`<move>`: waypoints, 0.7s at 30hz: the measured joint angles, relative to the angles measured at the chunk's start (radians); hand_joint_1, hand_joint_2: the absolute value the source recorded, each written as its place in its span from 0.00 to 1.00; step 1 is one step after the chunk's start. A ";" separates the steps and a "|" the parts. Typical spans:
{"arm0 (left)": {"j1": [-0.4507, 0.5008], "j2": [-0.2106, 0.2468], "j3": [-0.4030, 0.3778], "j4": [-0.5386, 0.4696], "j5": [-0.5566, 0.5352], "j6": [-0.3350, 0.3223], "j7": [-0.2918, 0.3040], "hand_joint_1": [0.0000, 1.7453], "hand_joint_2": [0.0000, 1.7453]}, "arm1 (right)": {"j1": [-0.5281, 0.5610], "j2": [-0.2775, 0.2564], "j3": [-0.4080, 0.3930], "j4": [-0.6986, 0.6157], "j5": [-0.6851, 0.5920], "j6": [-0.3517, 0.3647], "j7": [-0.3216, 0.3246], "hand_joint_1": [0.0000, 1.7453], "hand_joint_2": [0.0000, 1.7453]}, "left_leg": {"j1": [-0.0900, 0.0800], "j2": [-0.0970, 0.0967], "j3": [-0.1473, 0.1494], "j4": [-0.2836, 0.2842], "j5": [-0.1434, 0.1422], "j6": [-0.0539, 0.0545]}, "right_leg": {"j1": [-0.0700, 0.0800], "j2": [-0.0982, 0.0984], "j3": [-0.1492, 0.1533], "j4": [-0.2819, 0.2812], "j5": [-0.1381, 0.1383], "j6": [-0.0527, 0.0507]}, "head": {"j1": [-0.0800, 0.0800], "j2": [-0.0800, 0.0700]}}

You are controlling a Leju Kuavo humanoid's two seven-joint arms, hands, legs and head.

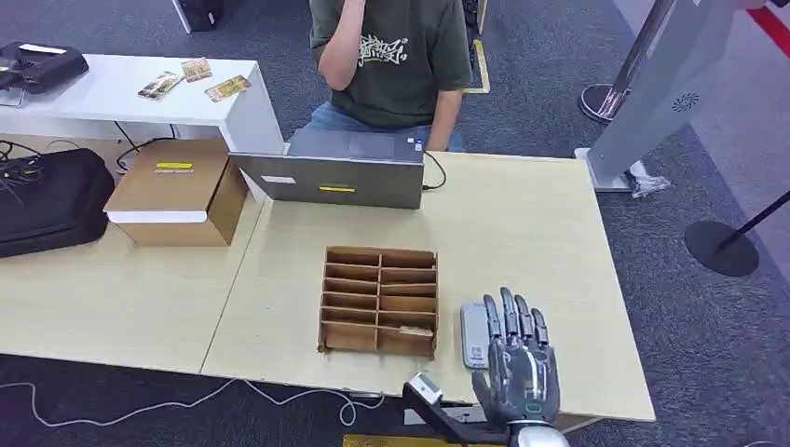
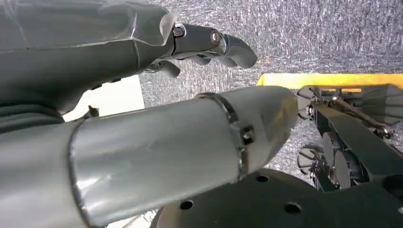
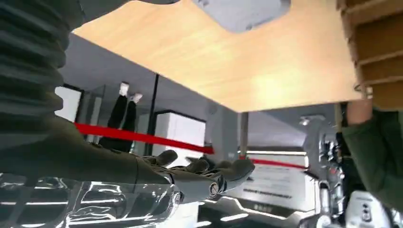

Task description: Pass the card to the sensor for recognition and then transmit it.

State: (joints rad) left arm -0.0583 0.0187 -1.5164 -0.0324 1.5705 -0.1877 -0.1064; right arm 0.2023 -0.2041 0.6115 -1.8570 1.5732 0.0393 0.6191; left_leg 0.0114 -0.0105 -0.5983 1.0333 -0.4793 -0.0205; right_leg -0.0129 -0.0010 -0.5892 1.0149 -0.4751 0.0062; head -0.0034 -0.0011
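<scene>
Right hand (image 1: 520, 358): we see it spread flat, grasping nothing, just right of the sensor (image 1: 474, 333)
Left hand (image 2: 209, 45): fingers held open, empty
Sensor: just right of the wooden organizer (image 1: 379, 300)
Card: we cannot tell where

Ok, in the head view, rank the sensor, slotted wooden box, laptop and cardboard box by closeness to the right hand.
1. Sensor, just left of the right hand.
2. Slotted wooden box, further left.
3. Laptop, at the table's far edge.
4. Cardboard box, far left.
</scene>
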 joint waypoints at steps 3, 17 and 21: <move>0.000 0.000 0.001 0.000 0.000 0.002 0.000 0.00 0.00 | 0.016 0.002 0.012 -0.001 0.000 0.005 0.003 0.00 1.00 | 0.000 0.000 0.000 0.000 -0.001 0.000 | 0.000 0.000 0.000 0.000 0.000 0.000 | 0.000 0.000; 0.000 0.000 0.011 0.000 0.000 0.000 0.000 0.00 0.00 | 0.021 0.002 0.040 0.016 0.000 -0.038 -0.044 0.00 1.00 | 0.000 0.000 0.001 0.000 -0.001 0.000 | 0.000 0.000 0.001 0.000 0.000 0.000 | 0.000 0.000; 0.000 0.000 0.013 0.000 0.000 0.000 0.000 0.00 0.00 | 0.012 0.016 0.043 0.032 0.000 -0.073 -0.082 0.00 1.00 | 0.000 0.000 0.001 0.000 -0.001 0.000 | 0.000 0.000 0.001 0.000 0.000 0.000 | 0.000 0.000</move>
State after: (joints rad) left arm -0.0582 0.0187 -1.5034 -0.0320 1.5705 -0.1881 -0.1064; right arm 0.2142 -0.1880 0.6542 -1.8246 1.5732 -0.0332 0.5370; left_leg 0.0113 -0.0104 -0.5976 1.0335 -0.4806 -0.0205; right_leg -0.0130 -0.0008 -0.5886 1.0147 -0.4752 0.0064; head -0.0034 -0.0015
